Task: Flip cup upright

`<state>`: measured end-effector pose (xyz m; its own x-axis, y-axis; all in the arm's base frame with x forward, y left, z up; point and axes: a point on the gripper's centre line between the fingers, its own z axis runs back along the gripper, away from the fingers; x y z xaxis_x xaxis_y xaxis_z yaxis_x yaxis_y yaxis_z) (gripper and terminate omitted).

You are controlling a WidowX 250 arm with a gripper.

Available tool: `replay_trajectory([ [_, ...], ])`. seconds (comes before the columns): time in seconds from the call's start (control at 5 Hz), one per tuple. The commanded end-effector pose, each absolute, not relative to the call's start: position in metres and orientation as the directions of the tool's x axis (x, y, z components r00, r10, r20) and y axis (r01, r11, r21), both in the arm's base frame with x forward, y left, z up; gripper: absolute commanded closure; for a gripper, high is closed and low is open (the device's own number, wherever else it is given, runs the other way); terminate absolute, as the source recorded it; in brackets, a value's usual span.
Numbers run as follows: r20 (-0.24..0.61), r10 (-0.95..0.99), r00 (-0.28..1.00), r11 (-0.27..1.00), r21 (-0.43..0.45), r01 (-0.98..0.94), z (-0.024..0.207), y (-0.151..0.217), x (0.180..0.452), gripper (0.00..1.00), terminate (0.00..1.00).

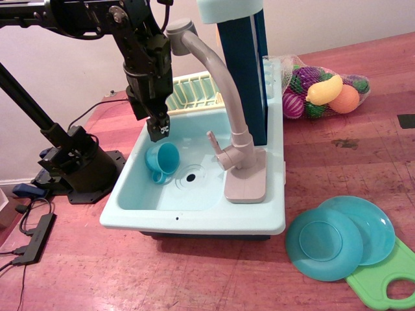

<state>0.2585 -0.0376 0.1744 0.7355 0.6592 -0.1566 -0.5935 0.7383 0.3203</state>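
Observation:
The teal-blue cup [162, 161] lies tipped on its side in the left part of the pale aqua sink basin [194, 194]. Its open mouth faces up and to the right, and its little handle is at the lower left. My gripper [159, 132] points down from the black arm and hangs just above the cup's upper rim, close to it or barely touching. The fingertips look close together from this angle, and I cannot tell whether there is a gap between them. Nothing is held.
A grey toy faucet [227, 110] arches over the basin's right side, with the drain [191, 173] beside the cup. A yellow dish rack [194, 91] and a dark blue column [245, 71] stand behind. Two teal plates [340, 236], a green board [389, 282] and a netted bag of toy fruit [324, 91] lie on the right.

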Motion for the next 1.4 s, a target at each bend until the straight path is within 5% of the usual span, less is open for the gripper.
replay_trajectory([
  [0.0,-0.157,0.659,0.735,0.738,0.32,-0.594,0.174,-0.038,0.258,0.0,0.0],
  [0.6,-0.223,0.582,0.782,0.803,0.307,-0.511,0.137,-0.067,0.29,0.0,0.0],
  [1.2,-0.229,0.621,0.749,0.779,0.283,-0.56,0.119,-0.05,0.259,0.0,0.0],
])
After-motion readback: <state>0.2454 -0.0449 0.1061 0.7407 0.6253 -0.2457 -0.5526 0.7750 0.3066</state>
